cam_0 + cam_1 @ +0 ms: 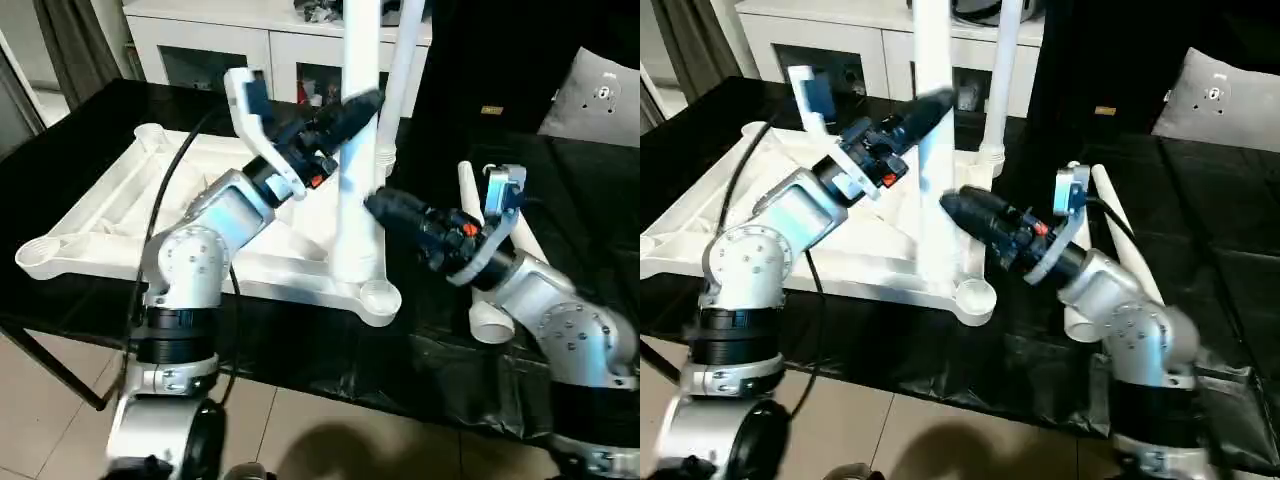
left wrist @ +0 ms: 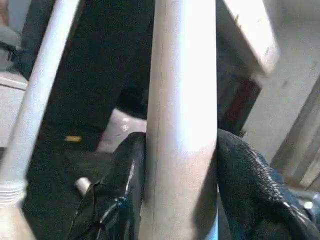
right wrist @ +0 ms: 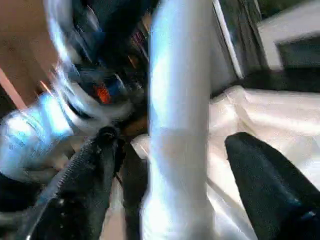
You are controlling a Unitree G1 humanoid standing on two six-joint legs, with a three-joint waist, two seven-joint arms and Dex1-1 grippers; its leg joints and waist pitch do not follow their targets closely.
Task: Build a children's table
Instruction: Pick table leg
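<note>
Near upright leg (image 1: 358,150): your left gripper (image 2: 181,165) clamps it, blocking that side.
Right gripper (image 3: 170,185): fingers stand apart around the leg's base.
Behind: second leg (image 1: 400,80) crowds your reach.

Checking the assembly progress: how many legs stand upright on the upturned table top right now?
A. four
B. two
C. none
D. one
D: one white leg rises from the table top, the far leg standing at the corner behind; the near leg is held in the air by the left tool; another leg lies on the black surface by the right arm.
</note>
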